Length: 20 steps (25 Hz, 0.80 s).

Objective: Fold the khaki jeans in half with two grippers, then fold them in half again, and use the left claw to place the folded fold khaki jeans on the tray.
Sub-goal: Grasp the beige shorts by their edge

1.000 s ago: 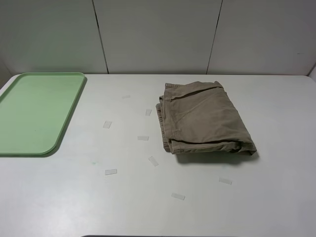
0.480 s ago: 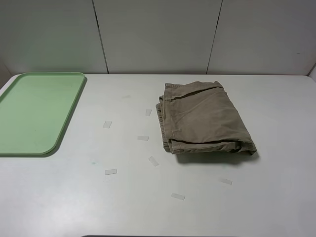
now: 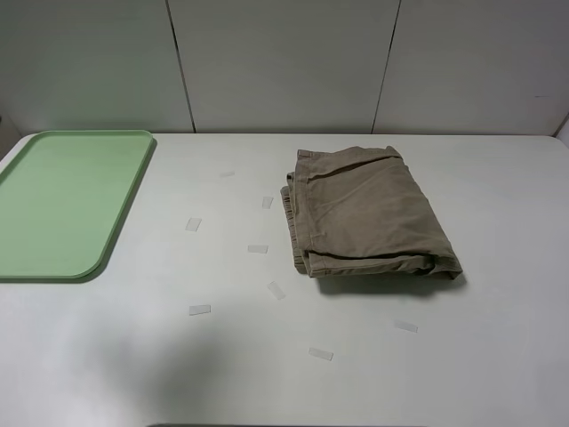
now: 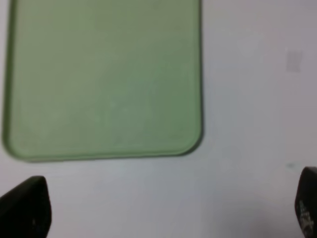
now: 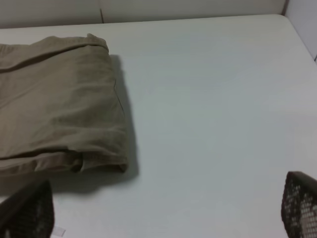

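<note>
The khaki jeans (image 3: 364, 213) lie folded into a thick rectangle on the white table, right of centre. They also show in the right wrist view (image 5: 54, 99). The pale-green tray (image 3: 62, 205) lies flat at the far left and holds nothing; it also shows in the left wrist view (image 4: 99, 74). Neither arm shows in the exterior high view. My left gripper (image 4: 166, 208) is open and empty, above the table just short of the tray's near edge. My right gripper (image 5: 163, 208) is open and empty, off the jeans' near right corner and not touching them.
Several small tape strips (image 3: 200, 310) are stuck on the table between the tray and the jeans and in front of the jeans. A grey panelled wall (image 3: 284, 62) stands behind the table's far edge.
The jeans and the tray have not moved. A faint shadow has spread over the table's front left.
</note>
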Motion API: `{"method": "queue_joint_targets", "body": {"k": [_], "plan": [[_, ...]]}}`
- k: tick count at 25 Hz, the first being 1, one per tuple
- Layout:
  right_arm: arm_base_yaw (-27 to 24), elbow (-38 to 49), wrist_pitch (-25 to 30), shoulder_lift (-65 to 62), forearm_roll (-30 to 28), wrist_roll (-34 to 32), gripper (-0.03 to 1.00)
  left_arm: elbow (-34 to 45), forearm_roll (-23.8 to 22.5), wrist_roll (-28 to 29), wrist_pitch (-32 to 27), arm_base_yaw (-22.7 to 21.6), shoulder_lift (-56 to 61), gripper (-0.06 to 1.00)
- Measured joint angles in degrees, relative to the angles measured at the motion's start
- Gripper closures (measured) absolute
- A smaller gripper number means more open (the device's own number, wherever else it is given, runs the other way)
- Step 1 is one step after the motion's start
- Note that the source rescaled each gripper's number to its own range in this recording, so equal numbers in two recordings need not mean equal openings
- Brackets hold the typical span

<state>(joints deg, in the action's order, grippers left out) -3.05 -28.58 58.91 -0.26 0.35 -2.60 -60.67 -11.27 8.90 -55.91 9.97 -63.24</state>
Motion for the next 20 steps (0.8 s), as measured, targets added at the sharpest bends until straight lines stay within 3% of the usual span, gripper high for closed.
{"method": "queue_joint_targets", "body": {"k": [6,14,20], "plan": [[0.0,0.0,0.0,0.0,0.0,0.0,-0.03,-5.3,0.7,3.6,4.8,9.8,-13.2,-0.04],[0.0,0.0,0.0,0.0,0.0,0.0,-0.03,-6.9,7.2,5.5,16.6,22.5,-25.8,-0.04],[0.0,0.0,0.0,0.0,0.0,0.0,-0.03,-6.9,7.9,10.3,24.0,28.2,-33.9,-0.04]]}}
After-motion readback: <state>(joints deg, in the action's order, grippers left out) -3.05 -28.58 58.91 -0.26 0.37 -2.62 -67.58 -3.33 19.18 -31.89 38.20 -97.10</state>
